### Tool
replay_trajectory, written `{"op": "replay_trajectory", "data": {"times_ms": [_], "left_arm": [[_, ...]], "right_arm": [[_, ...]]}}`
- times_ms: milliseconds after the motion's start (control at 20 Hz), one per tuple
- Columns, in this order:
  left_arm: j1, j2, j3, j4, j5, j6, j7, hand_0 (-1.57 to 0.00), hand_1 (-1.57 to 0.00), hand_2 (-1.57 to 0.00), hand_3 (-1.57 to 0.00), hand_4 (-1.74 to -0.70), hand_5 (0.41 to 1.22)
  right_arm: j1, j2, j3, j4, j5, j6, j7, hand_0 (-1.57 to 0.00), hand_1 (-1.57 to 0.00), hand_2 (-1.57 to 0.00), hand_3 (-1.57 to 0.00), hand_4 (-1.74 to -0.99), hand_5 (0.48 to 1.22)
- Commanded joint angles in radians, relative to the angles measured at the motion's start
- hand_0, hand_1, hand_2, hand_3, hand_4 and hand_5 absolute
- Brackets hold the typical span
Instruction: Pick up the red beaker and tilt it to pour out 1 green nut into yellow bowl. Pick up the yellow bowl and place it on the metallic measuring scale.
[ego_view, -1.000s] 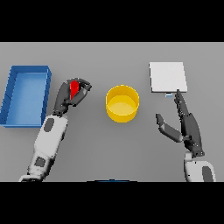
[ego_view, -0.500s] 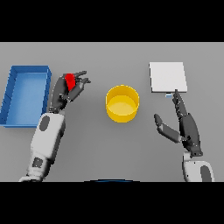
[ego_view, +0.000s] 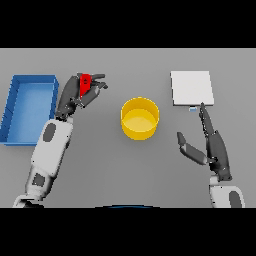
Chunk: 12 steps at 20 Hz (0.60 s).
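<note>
We judged the task to be in its first part. Our left hand (ego_view: 80, 95) had its fingers and thumb curled round the beaker (ego_view: 85, 82), which sat in that grip left of the bowl (ego_view: 140, 118) and well apart from it, just right of the blue tray (ego_view: 29, 108). We could not tell from the head view whether the beaker had cleared the table (ego_view: 125, 170) or by how much, since we looked straight down on it. It was not over the bowl, so we took the pour as not yet done: the beaker had to be carried right to the bowl's rim and tipped there. We could see no green nut, either in the beaker or in the bowl. After that the bowl had to be lifted and set on the scale (ego_view: 192, 88), which lay well to its right.

Our right hand (ego_view: 212, 147) rested near the scale's lower edge, fingers straight and thumb spread, holding nothing.

The beaker showed only as a small red patch between dark fingers, mostly hidden, so we could not make out its mouth or how it was tilted. The bowl was round, yellow, with a paler floor and low walls, standing upright. The scale was a flat pale square plate with a small tab at its lower edge.
</note>
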<state>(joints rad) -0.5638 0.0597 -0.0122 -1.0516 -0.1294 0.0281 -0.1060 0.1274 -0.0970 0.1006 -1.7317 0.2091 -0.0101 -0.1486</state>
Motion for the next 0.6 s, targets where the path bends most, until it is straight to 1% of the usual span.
{"op": "replay_trajectory", "data": {"times_ms": [0, 50, 100, 250, 300, 450, 550], "left_arm": [[-0.009, 0.017, -0.019, -0.003, -0.026, 0.002, 0.009, -1.56, -1.56, -1.56, -1.56, -1.73, 1.138], [-0.017, 0.032, -0.049, -0.013, -0.058, 0.005, 0.01, -1.56, -1.56, -1.56, -1.56, -1.73, 1.134], [-0.031, 0.05, -0.072, -0.013, -0.084, 0.0, 0.041, -1.56, -1.56, -1.56, -1.56, -1.73, 1.129], [-0.066, 0.107, -0.165, -0.019, -0.181, -0.023, 0.095, -1.57, -1.57, -1.57, -1.57, -1.74, 1.12], [-0.089, 0.124, -0.195, -0.018, -0.213, -0.037, 0.124, -1.57, -1.57, -1.57, -1.57, -1.74, 1.125], [-0.141, 0.154, -0.293, -0.019, -0.305, -0.072, 0.168, -1.57, -1.57, -1.57, -1.57, -1.74, 1.134], [-0.181, 0.174, -0.357, -0.018, -0.369, -0.094, 0.198, -1.57, -1.57, -1.57, -1.57, -1.74, 1.147]], "right_arm": [[0.001, -0.004, 0.0, 0.001, 0.002, 0.003, 0.0, 0.0, 0.0, 0.0, 0.0, -1.213, 0.662], [0.003, -0.005, 0.006, -0.009, 0.008, 0.004, 0.005, 0.0, 0.0, 0.0, 0.0, -1.21, 0.664], [-0.004, -0.001, 0.006, -0.003, 0.009, 0.002, 0.028, 0.0, 0.0, 0.0, 0.0, -1.202, 0.662], [0.002, -0.002, 0.005, 0.0, 0.005, 0.005, 0.023, 0.0, 0.0, 0.0, 0.0, -1.19, 0.658], [0.0, -0.008, -0.004, -0.013, -0.008, 0.01, 0.032, 0.0, 0.0, 0.0, 0.0, -1.186, 0.66], [-0.011, -0.004, 0.005, -0.007, -0.002, 0.013, 0.048, 0.0, 0.0, 0.0, 0.0, -1.178, 0.667], [-0.003, -0.002, 0.002, -0.003, -0.014, 0.021, 0.04, 0.0, 0.0, 0.0, 0.0, -1.182, 0.668]]}}
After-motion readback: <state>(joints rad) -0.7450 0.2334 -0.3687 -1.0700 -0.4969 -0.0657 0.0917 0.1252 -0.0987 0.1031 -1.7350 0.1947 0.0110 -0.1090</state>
